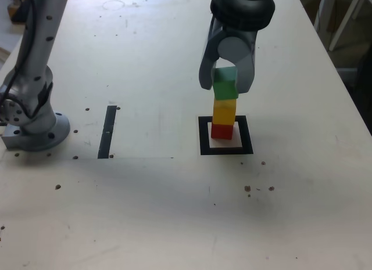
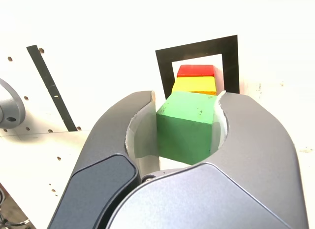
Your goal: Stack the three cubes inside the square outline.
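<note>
My tool (image 1: 226, 78) is clamped on the green cube (image 1: 225, 84), just right of frame centre, atop the yellow cube (image 1: 224, 111) and red cube (image 1: 221, 130) in the square outline (image 1: 203, 136). Letting go while off-centre could topple the stack.

The light is bright and soft. My table (image 1: 174, 212) glares almost white in the wrist view. Shadows are faint. The exterior view looks slightly fuzzy.

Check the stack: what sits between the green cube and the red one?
The yellow cube, directly under the green cube and on the red cube. The exterior view shows it best.
</note>
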Available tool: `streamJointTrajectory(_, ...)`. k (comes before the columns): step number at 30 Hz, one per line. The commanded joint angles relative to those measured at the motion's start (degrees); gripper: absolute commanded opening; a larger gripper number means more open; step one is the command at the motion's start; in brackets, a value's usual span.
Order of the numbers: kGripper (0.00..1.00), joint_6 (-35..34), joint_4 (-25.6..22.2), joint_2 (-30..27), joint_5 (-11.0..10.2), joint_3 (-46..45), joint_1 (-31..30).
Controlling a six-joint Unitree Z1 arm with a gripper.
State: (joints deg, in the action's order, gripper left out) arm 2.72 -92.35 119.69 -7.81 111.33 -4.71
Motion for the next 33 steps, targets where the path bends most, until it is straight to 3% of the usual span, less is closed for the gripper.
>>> streamJointTrajectory(1, 0.27, 0.09, -0.72, 0.43, -0.1, 0.26, -0.09)
streamJointTrajectory(3, 0.28, 0.17, -0.59, 0.51, -0.07, 0.22, -0.08)
streamJointTrajectory(5, 0.38, 0.45, -0.38, 0.61, 0.03, 0.15, -0.08)
streamJointTrajectory(9, 0.82, 1.04, -0.05, 0.86, 0.32, -0.36, -0.08)
streamJointTrajectory(11, 0.96, 1.07, -0.08, 0.9, 0.41, -0.62, -0.08)
streamJointTrajectory(24, 1.0, 1.06, -0.18, -0.05, 0.15, -1.01, -0.07)
streamJointTrajectory(33, 1.0, -0.29, -0.25, -7.69, -2.8, -4.7, -0.23)
